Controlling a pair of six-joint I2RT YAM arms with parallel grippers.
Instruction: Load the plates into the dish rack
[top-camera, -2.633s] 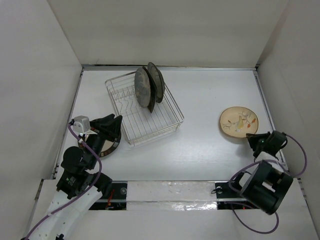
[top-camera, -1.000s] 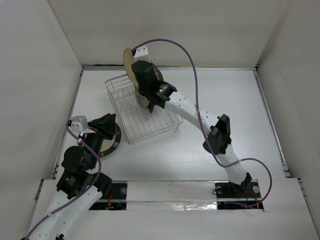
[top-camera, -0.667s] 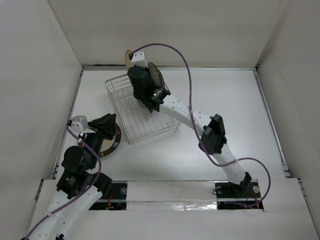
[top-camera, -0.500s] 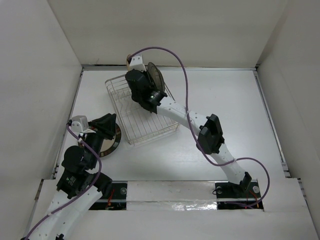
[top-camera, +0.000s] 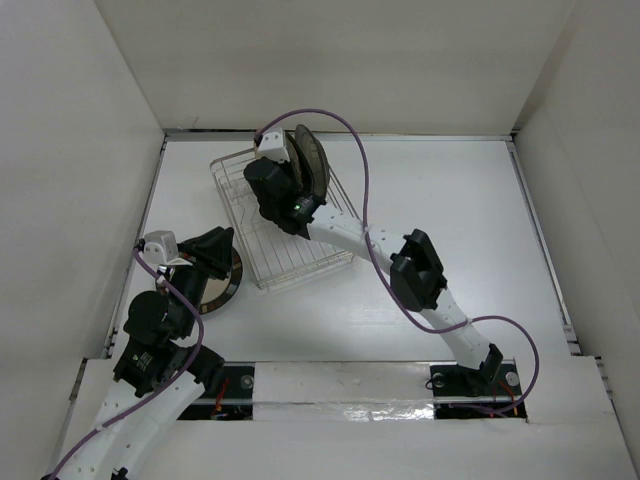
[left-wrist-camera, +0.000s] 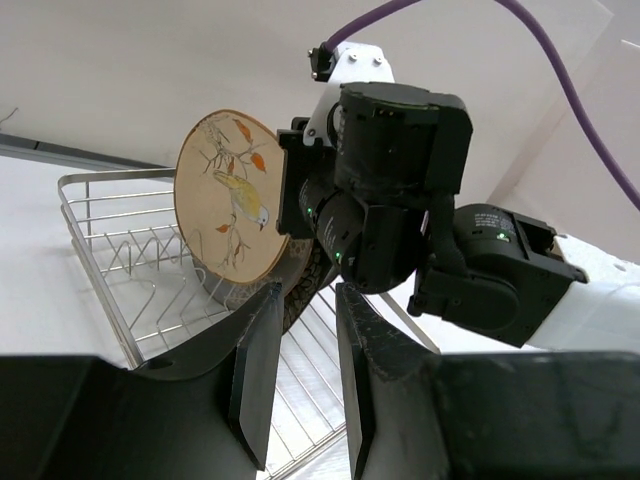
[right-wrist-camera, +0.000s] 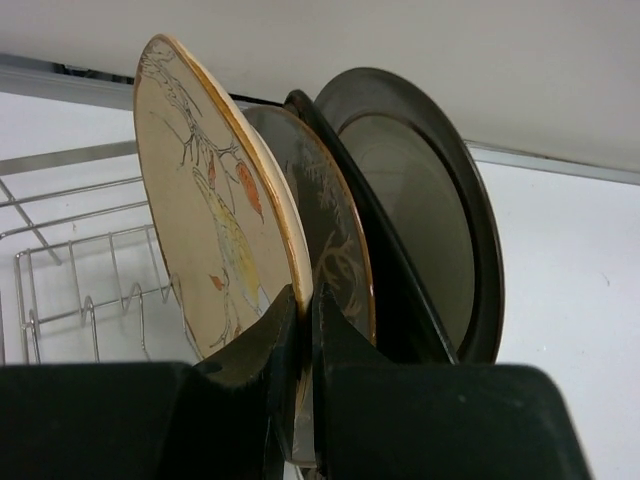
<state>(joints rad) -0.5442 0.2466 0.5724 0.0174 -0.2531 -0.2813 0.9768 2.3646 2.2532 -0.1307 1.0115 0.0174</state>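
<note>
My right gripper (right-wrist-camera: 305, 300) is shut on the lower rim of the tan round plate (right-wrist-camera: 215, 230), which has a bird painted on it, and holds it upright. It is over the silver wire dish rack (top-camera: 300, 255), just left of the grey floral plate (right-wrist-camera: 335, 240) and the dark-rimmed plate (right-wrist-camera: 430, 210) that stand in the prongs. From above, the right gripper (top-camera: 275, 185) hides the tan plate. My left gripper (top-camera: 222, 245) is open and empty above a dark-striped-rim round plate (top-camera: 228, 290) lying left of the rack. The dark square plate stands in the rack between the grey floral plate and the dark-rimmed plate.
The left wrist view looks across at the rack (left-wrist-camera: 100, 230), the tan plate (left-wrist-camera: 225, 195) and the right gripper's body (left-wrist-camera: 390, 190). White walls close in the table at the back and both sides. The right arm (top-camera: 415, 270) stretches across the table's middle.
The right arm took the tan plate from the table's right side, carried it to the rack and has lowered it beside the three standing plates. The left arm has not moved.
</note>
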